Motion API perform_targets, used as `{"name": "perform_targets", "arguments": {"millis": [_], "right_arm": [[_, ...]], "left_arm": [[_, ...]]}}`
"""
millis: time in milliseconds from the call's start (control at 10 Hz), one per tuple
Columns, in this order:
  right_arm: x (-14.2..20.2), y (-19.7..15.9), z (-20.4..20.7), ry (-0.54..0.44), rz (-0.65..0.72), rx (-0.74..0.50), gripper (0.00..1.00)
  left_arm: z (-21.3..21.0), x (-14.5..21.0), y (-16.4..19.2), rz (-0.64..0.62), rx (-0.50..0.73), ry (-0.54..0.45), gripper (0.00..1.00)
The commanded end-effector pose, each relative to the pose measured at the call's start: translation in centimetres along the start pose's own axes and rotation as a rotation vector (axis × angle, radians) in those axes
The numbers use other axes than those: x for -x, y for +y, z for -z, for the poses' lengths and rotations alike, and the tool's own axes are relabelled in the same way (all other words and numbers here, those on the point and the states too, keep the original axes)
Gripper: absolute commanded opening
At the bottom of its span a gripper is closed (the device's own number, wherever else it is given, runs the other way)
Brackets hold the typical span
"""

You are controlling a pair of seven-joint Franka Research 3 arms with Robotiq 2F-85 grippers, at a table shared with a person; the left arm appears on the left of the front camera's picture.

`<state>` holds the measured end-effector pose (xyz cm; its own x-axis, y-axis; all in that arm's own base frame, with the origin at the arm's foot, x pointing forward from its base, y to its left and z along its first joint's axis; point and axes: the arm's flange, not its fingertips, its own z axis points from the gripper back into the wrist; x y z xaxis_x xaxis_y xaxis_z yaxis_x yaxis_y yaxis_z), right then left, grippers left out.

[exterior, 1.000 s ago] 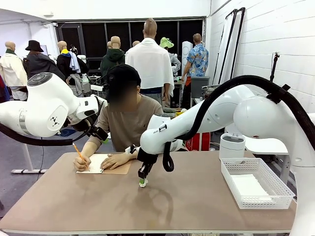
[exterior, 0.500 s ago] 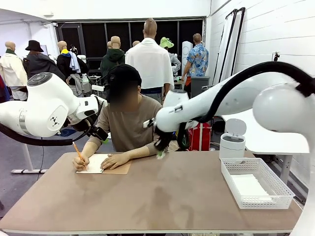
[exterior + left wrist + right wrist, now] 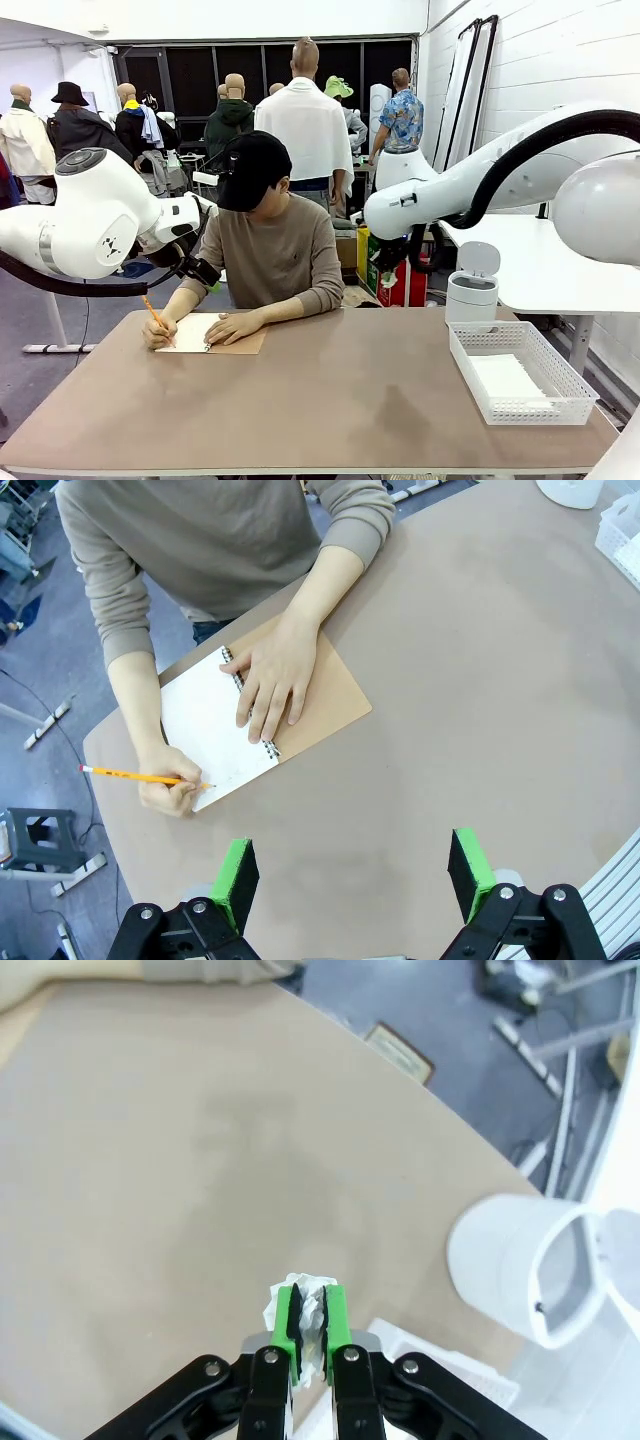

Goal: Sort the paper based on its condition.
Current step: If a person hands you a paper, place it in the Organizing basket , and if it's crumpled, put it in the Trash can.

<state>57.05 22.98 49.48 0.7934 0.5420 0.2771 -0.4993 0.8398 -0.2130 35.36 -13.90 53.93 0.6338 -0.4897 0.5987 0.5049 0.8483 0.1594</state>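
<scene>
In the right wrist view, the right pincer (image 3: 309, 1302) is seen closed at the lower middle of the frame. A crumpled wad of white paper (image 3: 271, 1308) is clamped between its green pads (image 3: 288, 1310) and bulges out to the left of them. The wad is held in the air above the brown bench (image 3: 180, 1160). A white bin (image 3: 520, 1265), its lid tipped open, is seen at the right of the frame, and what appears to be a corner of the white basket (image 3: 450, 1370) is seen just below it. In the front view, the right arm (image 3: 470, 175) is stretched from the right edge to the upper middle, high above the bench. The basket stands at the lower right with a flat white sheet (image 3: 503, 378) lying inside it, and the bin is seen just above the basket's upper left corner. In the left wrist view, the left pincer (image 3: 352, 880) is held wide open well above the bench, with nothing between its pads. Left of the centre of that frame, a spiral-bound notebook (image 3: 320, 695) lies open on the bench. One hand of the person (image 3: 272, 675) is laid flat on it, and a yellow pencil (image 3: 140, 776) is held in the other hand (image 3: 165, 790), its tip on the white page.
</scene>
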Motion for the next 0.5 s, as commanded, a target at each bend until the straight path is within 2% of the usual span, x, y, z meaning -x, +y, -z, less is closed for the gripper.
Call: {"name": "perform_targets", "arguments": {"millis": [0,100,400], "right_arm": [[0.1,1.1,-0.3,0.013,0.034,0.012,0.13],[0.0,0.0,0.0,0.000,0.000,0.000,0.13],[0.0,0.0,0.0,0.000,0.000,0.000,0.13]], "left_arm": [[0.0,0.1,0.1,-0.001,0.002,0.000,1.00],[0.0,0.1,0.1,-0.001,0.002,0.000,1.00],[0.0,0.1,0.1,-0.001,0.002,0.000,1.00]]}}
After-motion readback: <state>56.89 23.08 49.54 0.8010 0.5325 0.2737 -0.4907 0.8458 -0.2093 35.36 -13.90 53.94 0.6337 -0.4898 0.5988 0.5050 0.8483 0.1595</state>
